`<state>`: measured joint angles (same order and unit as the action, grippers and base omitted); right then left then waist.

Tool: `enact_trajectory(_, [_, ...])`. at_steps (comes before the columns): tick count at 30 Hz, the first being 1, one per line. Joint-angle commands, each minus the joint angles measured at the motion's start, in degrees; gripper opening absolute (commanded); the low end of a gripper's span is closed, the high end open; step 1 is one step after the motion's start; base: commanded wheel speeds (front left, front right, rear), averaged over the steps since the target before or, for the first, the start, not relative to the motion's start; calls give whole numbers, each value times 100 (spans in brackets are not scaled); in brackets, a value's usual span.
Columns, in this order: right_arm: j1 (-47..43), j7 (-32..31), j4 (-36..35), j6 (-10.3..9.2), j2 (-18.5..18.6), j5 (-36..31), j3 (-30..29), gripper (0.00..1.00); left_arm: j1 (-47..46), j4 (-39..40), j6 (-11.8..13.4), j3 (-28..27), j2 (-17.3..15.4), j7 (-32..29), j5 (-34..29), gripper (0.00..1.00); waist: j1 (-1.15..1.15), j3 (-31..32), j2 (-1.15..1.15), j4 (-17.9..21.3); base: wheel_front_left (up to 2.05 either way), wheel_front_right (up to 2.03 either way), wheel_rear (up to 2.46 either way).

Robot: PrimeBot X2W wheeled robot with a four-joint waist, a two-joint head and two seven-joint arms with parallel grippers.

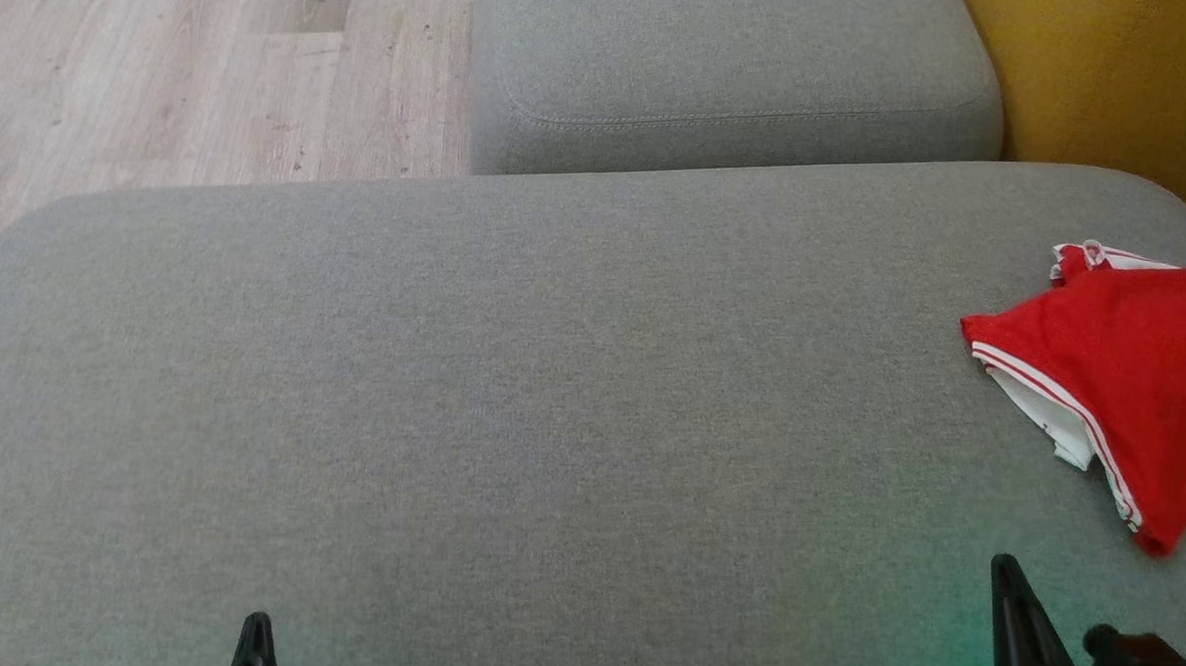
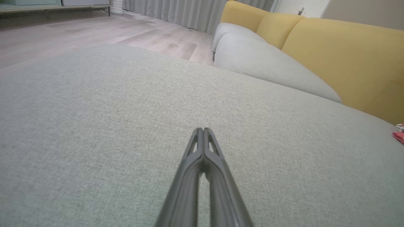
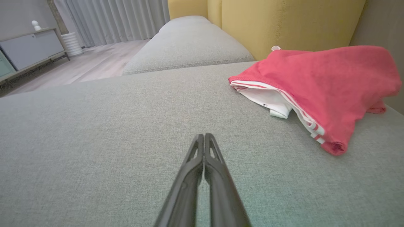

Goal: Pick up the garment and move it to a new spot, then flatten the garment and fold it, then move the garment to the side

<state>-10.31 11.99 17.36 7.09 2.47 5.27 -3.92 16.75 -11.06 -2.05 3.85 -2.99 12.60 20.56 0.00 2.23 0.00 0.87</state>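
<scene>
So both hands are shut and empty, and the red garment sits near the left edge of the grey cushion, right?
Not quite: the red garment lies near the right edge of the grey cushion, as the head view shows. The left hand and right hand are indeed shut and empty.

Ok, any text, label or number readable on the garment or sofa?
None readable. The red garment has white stripes, no lettering; a tiny dark mark on its white inner layer is too small to read. The grey sofa seat bears no print.
</scene>
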Motion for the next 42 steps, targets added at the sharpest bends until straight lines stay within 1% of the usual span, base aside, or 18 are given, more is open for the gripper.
enact_trajectory(1, [251,-35,-200,5,9,267,-20,0,-229,124,-35,-57,-37,-36,224,0,0,-5,0,-2,0,0,0])
enact_trajectory(3, [262,-50,-202,5,9,341,-22,0,-248,119,-40,-62,-40,-49,288,0,0,-7,0,-3,0,0,0])
enact_trajectory(42, [753,-687,-253,17,20,3313,-104,0,-970,-27,-221,-306,-95,-629,2820,0,0,-90,0,-33,0,0,0])
